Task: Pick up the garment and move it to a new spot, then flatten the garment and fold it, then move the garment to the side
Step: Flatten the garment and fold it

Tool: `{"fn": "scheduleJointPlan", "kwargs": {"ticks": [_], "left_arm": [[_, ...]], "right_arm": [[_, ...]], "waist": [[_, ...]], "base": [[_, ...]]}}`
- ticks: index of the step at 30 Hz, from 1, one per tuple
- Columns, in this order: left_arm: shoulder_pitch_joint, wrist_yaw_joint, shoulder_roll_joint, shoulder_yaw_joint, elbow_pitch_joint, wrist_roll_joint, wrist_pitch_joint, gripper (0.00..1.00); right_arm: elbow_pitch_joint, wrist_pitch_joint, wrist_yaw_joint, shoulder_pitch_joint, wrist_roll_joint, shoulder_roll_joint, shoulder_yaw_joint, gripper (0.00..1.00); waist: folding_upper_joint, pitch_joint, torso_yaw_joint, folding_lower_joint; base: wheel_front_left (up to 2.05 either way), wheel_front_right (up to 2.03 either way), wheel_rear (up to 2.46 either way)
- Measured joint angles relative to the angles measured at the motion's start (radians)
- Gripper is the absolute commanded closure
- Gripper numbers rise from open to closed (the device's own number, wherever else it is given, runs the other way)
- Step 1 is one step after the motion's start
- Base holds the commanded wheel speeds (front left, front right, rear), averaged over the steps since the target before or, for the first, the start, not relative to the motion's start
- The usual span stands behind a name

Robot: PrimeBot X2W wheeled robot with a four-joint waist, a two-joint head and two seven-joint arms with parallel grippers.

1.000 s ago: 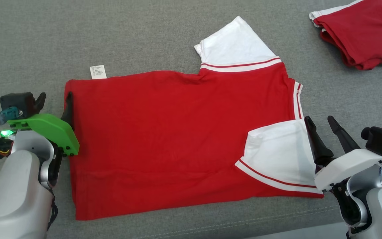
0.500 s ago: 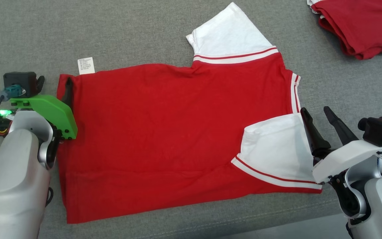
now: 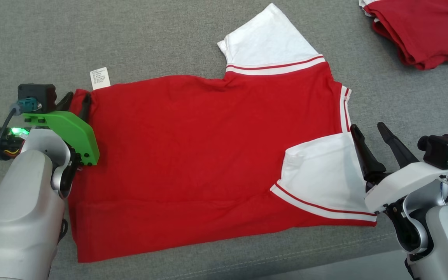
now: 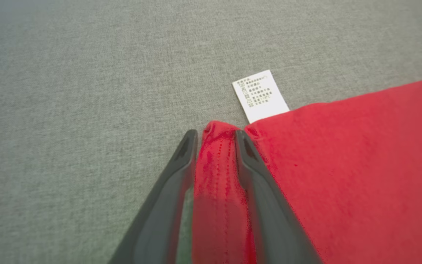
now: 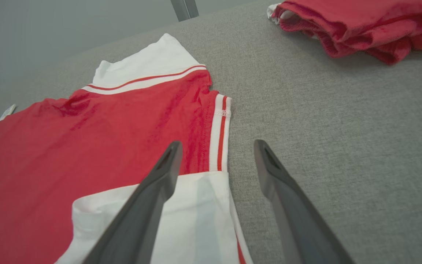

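Note:
The garment (image 3: 208,155) is a red T-shirt with white sleeves, lying flat on the grey cloth surface. One white sleeve (image 3: 325,175) is folded in over the body, the other (image 3: 270,39) sticks out at the far side. My left gripper (image 3: 78,97) is closing on the garment's hem corner (image 4: 214,154), which bunches up between the two fingers beside the white care label (image 4: 260,95). My right gripper (image 3: 367,127) stands open at the folded sleeve's edge (image 5: 203,205), one finger over the sleeve and the other over bare grey cloth.
A second red garment (image 3: 422,31) lies folded in a pile at the far right corner. The grey surface's front edge (image 3: 344,264) runs close under the shirt at the lower right. Bare grey cloth lies left of and beyond the shirt.
My left gripper has shifted a little right and its fingers are closing on the hem corner. The head camera dipped slightly early on. The right gripper has stayed put.

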Motion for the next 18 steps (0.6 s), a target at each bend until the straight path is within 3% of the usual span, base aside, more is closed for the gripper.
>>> {"fn": "scheduleJointPlan", "kwargs": {"ticks": [4,5,6,7,18], "left_arm": [[-0.010,-0.003,0.000,-0.008,0.017,-0.003,0.005,0.74],[-0.011,-0.003,0.000,-0.011,0.021,-0.004,0.008,0.74],[-0.012,-0.004,-0.001,-0.013,0.026,-0.005,0.007,0.93],[-0.012,-0.007,-0.002,-0.015,0.029,-0.005,0.004,1.00],[0.024,0.034,-0.057,0.032,-0.028,-0.042,-0.210,1.00]], "right_arm": [[0.004,0.000,0.000,-0.009,0.001,-0.010,0.001,0.00],[0.005,0.000,0.000,-0.009,0.001,-0.012,0.001,0.00],[0.004,0.000,0.000,-0.011,0.001,-0.014,0.000,0.00],[0.005,0.000,0.000,-0.016,0.000,-0.016,-0.001,0.00],[0.075,0.064,0.000,-0.217,-0.074,-0.062,0.011,0.00]], "waist": [[0.0000,-0.002,-0.007,0.0000],[0.0000,-0.003,-0.008,0.0000],[0.0000,-0.005,-0.008,0.0000],[0.0000,-0.008,-0.008,0.0000],[0.0000,-0.028,0.048,0.0000]], "base": [[0.00,0.00,0.00],[0.00,0.00,0.00],[0.00,0.00,0.00],[0.00,0.00,0.00],[0.00,0.00,0.00]]}}
